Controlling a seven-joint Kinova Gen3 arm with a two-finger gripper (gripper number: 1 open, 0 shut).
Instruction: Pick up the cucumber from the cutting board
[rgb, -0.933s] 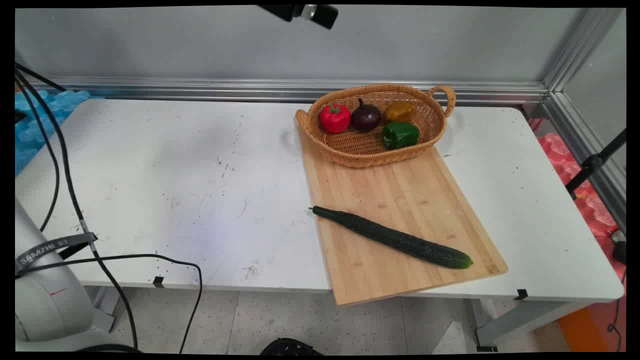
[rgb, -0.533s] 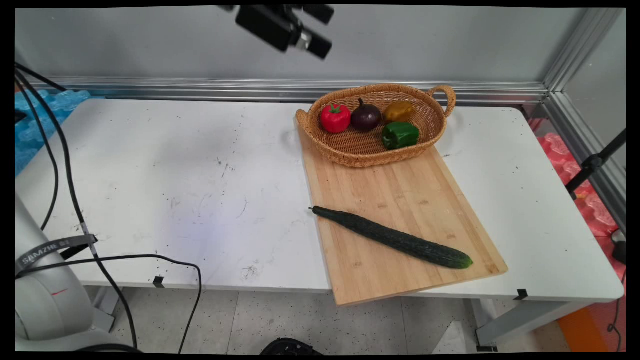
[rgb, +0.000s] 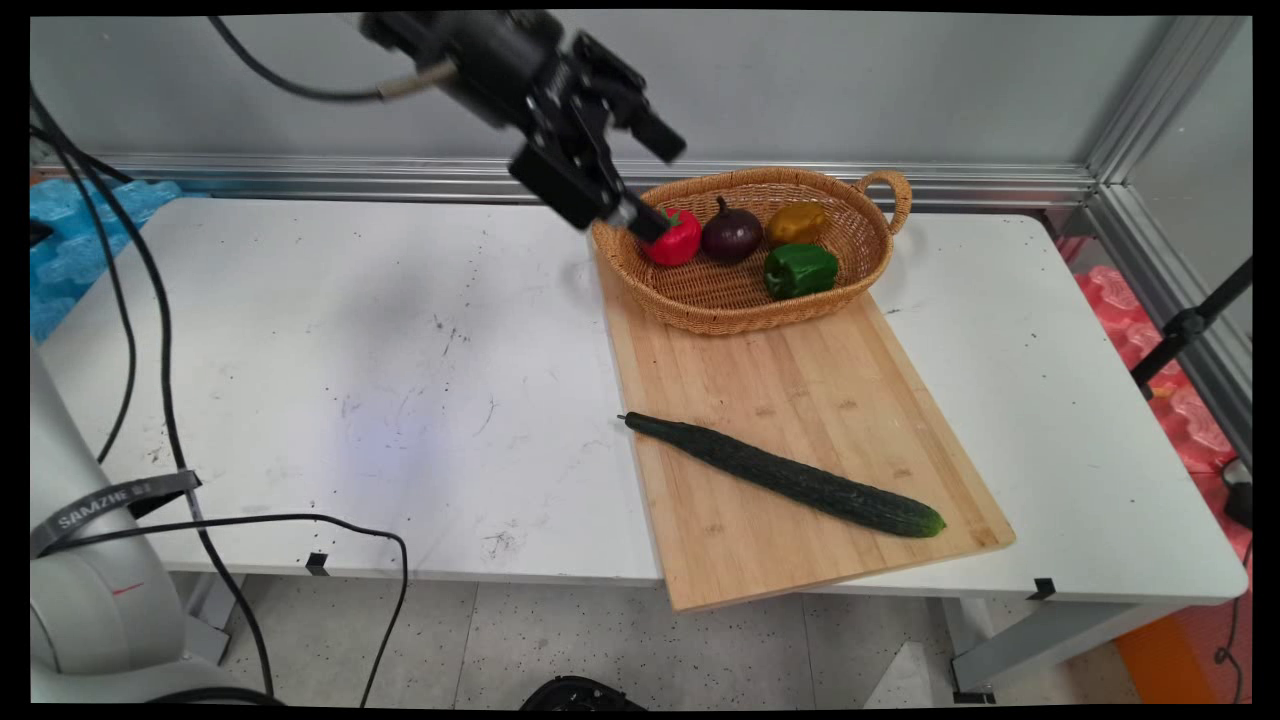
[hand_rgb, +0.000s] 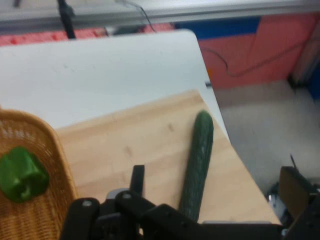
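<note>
Since the earlier frames, when only a bit of my gripper (rgb: 655, 190) showed at the top edge of the main view, it has come down and now hangs in the upper middle of the frame, just left of the wicker basket (rgb: 690, 300). Its fingers are spread apart with nothing between them: one finger (rgb: 655, 135) points toward the lower right, the other (rgb: 640, 220) reaches down to the basket's left rim, its tip overlapping the red pepper (rgb: 678, 240) in the picture (whether it actually touches the pepper, I cannot tell).

Inside the basket, the red pepper sits at the left, a dark purple onion (rgb: 731, 233) just beside it, a yellow pepper (rgb: 797, 222) to the onion's right, and a green pepper (rgb: 800, 270) lower right of the onion. The basket stands on the far end of a wooden cutting board (rgb: 800, 390), which lies on the white surface (rgb: 350, 330) right of centre, its near corner jutting past the surface's front edge. A long dark cucumber (rgb: 785, 477) lies diagonally across the board's near half, well apart from the basket.

From my hand view, the cucumber (hand_rgb: 198, 160) runs up the middle of the frame on the board (hand_rgb: 145, 145), and the basket's rim (hand_rgb: 60, 165) with the green pepper (hand_rgb: 21, 175) sits at the lower left.
</note>
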